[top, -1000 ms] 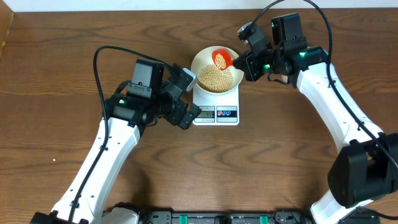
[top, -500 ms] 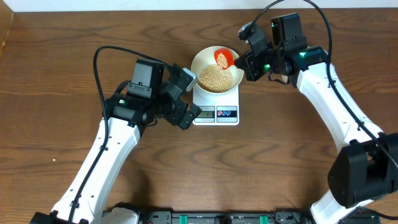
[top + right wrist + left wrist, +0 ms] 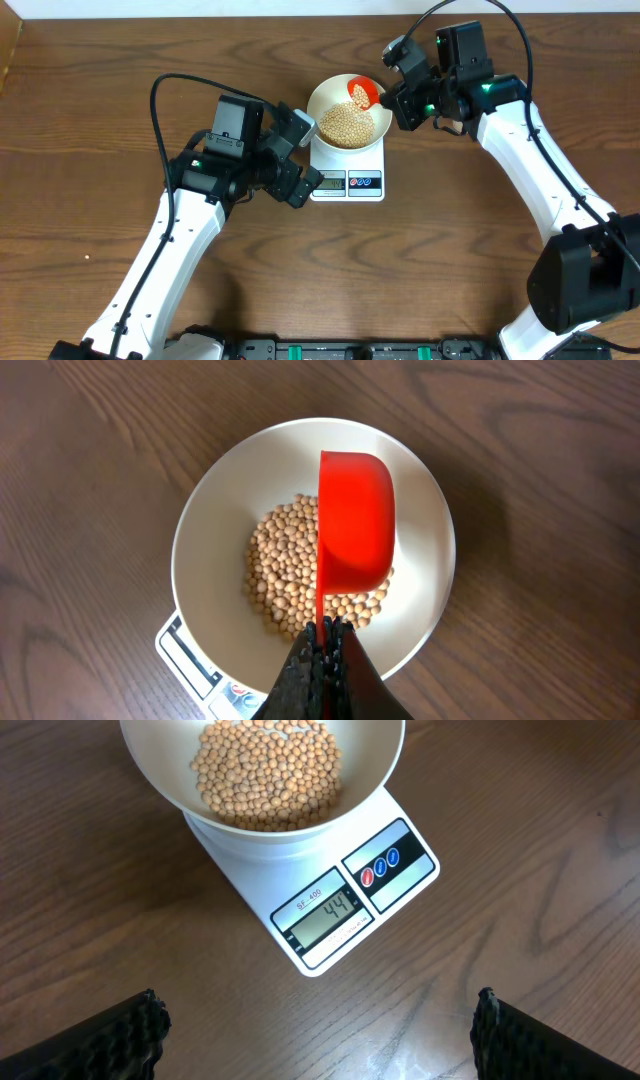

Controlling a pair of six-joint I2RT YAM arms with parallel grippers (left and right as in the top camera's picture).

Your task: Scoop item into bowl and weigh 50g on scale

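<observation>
Tan round beans (image 3: 268,775), loose heap in cream bowl (image 3: 375,760).

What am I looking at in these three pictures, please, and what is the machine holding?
Two robot arms stand at a wooden table. One picture looks down from overhead; the other two come from wrist cameras. On the table sits a white digital scale carrying a cream bowl of tan beans; its display seems to read 44. The right claw is shut on the handle of a red scoop, holding it over the bowl. The left claw is open and empty, facing the scale.
</observation>
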